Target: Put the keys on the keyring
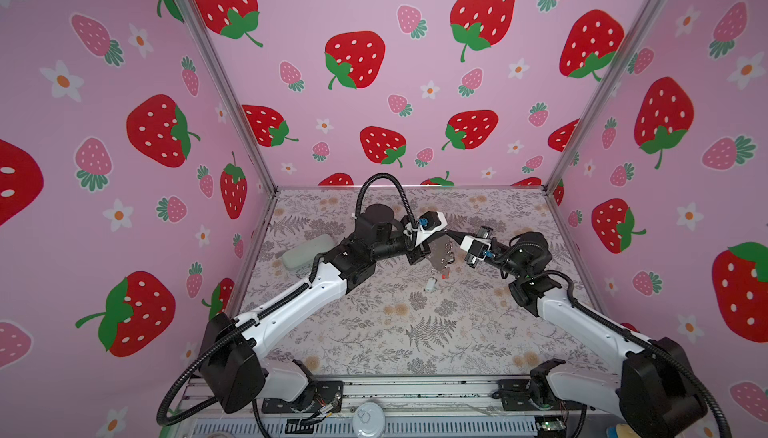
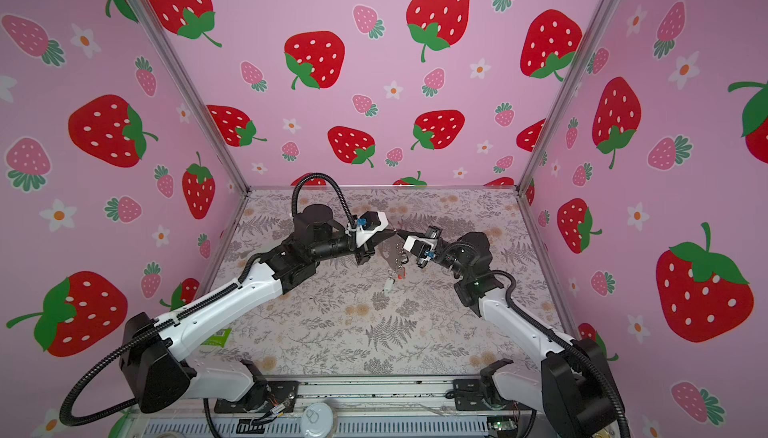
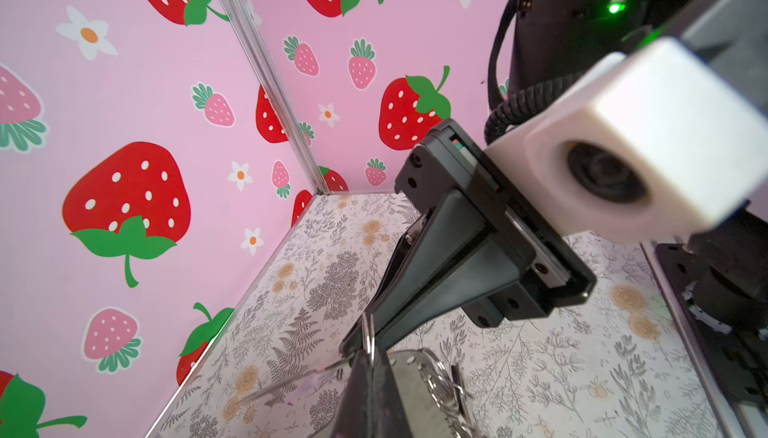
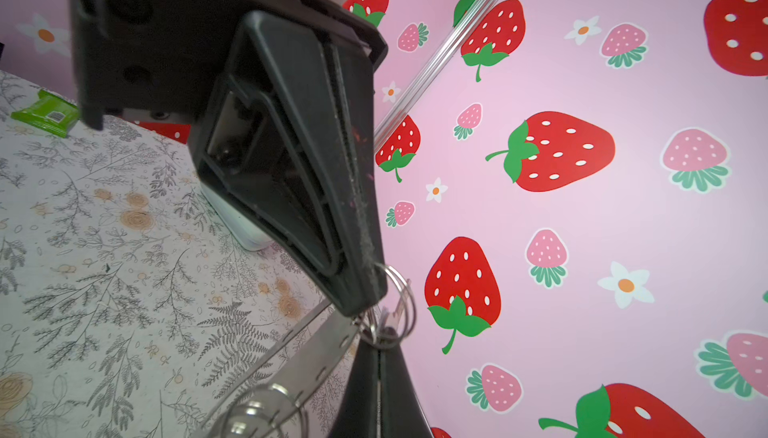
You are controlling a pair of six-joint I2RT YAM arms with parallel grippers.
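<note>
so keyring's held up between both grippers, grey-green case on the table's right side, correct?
Not quite: the case lies on the left side of the table, beyond the left arm, as a top view shows. The keyring is held up between the left gripper and right gripper.

So the left gripper (image 1: 443,233) and right gripper (image 1: 453,237) meet tip to tip above the back-middle of the tabletop (image 1: 415,332), keyring (image 1: 440,257) dangling right under them. Keys (image 1: 430,285) hang from the keyring. Case (image 1: 307,251) sits off left, packet (image 2: 216,338) front-left.
</note>
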